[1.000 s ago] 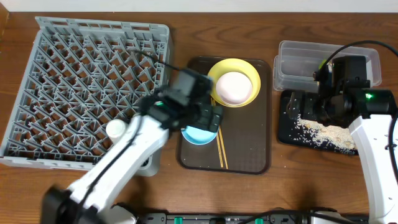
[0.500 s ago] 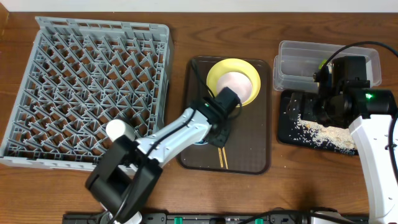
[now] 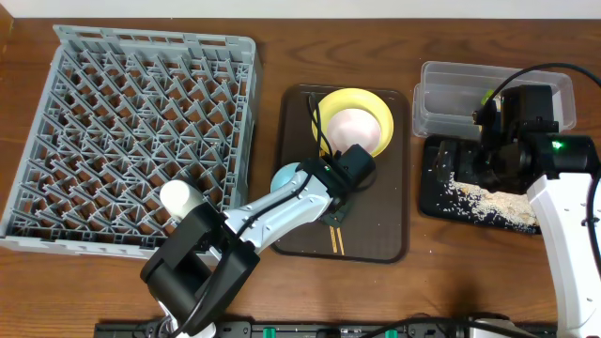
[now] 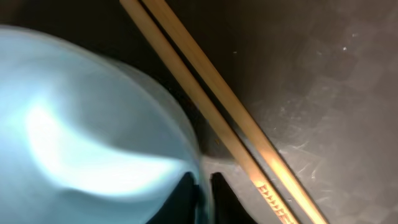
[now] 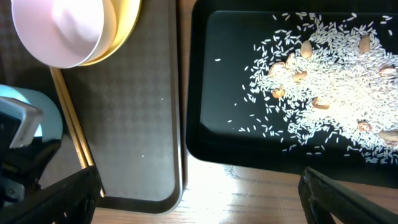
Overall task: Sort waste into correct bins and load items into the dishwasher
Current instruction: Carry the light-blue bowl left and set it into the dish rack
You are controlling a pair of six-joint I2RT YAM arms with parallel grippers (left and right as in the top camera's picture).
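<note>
Light blue bowl (image 3: pixel 285 176), smooth and glossy, lies at nine o'clock on the stippled dark brown tray (image 3: pixel 376 218). My left pincer (image 4: pixel 204 194), nearly closed, nips its thin rim. Slender wooden chopsticks (image 4: pixel 225 113) lie at six o'clock.

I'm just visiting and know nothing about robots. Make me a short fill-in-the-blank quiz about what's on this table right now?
1. The white bowl sits inside the round ____ plate.
2. The rice crumbs lie scattered in the shallow ____ tray.
3. Right beside the light blue bowl lie two thin wooden ____.

Missing words: yellow; black; chopsticks.
</note>
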